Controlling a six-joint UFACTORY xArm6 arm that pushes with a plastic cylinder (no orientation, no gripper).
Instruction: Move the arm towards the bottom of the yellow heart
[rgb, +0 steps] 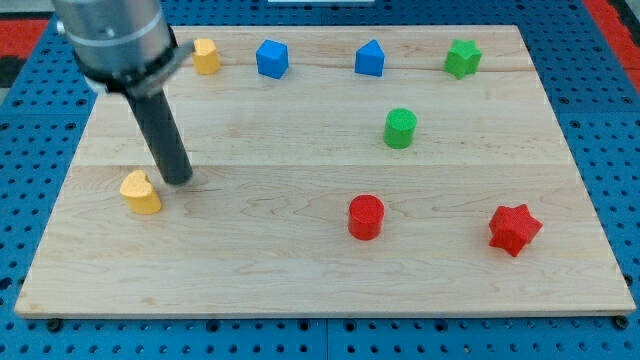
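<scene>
Our yellow heart (141, 192) lies near the wooden bench's (300, 270) left edge in the view, just left of and slightly below my tip (180, 180), close but apart. We carry no pincer, only a dark rod leaning down from the view's top left. Another yellow block (205, 56) sits at the top, shape unclear.

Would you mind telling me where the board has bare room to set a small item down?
Free: the middle, between my tip and the green cylinder; the bottom strip below the yellow heart and red cylinder. Crowded: the top row, and around my tip beside the heart.
</scene>
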